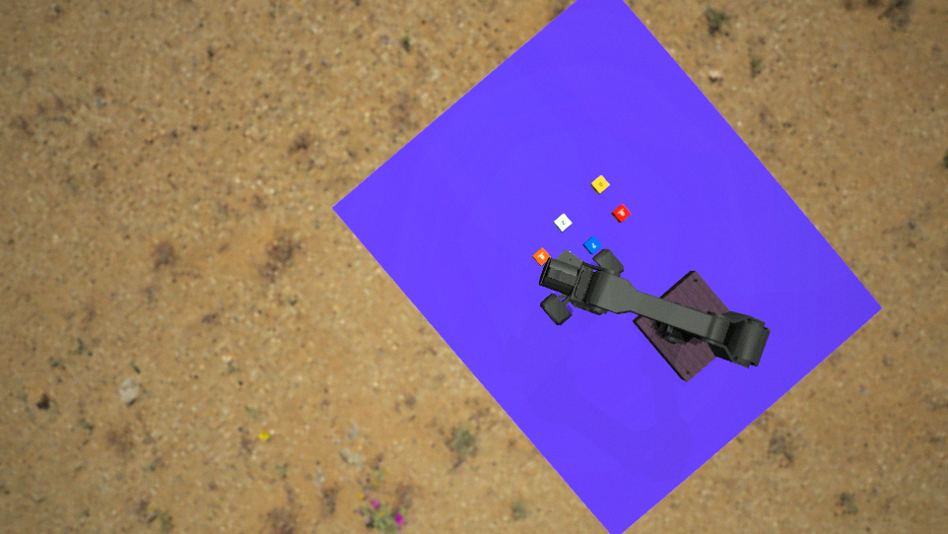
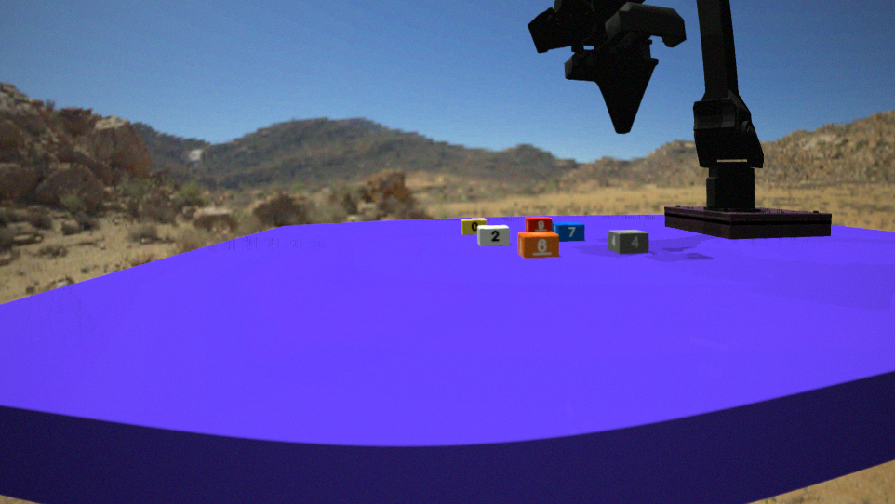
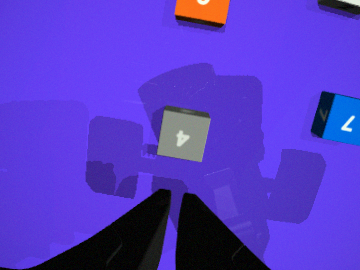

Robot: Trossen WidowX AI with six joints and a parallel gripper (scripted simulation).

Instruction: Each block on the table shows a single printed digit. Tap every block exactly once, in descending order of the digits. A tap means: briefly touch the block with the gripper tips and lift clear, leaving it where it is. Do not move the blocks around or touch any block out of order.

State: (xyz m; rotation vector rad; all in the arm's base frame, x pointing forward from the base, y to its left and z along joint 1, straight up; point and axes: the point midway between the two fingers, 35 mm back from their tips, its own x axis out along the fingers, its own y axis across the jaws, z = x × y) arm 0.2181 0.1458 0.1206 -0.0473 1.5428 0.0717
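My gripper (image 2: 621, 130) (image 3: 177, 193) is shut and empty, high above the table over the grey block 4 (image 2: 620, 241) (image 3: 184, 122). The arm hides that block in the top view. The orange block 6 (image 1: 539, 254) (image 2: 528, 245) (image 3: 192, 10) sits just beyond it in the wrist view. The blue block 7 (image 1: 589, 243) (image 2: 563, 232) (image 3: 336, 117) is at the wrist view's right edge. The white block 2 (image 1: 559, 221) (image 2: 485, 236) (image 3: 350, 3) stands past the orange one. The red block 9 (image 1: 618, 209) (image 2: 532, 223) and yellow block 0 (image 1: 600, 178) (image 2: 467, 226) are farther off.
The purple table (image 1: 477, 198) (image 2: 313, 351) (image 3: 50, 50) carries the arm's dark base plate (image 1: 693, 285) (image 2: 776, 224) on the right in the exterior view. The gripper's shadow falls around the grey block. In the top view, the arm reaches from the base toward the orange block.
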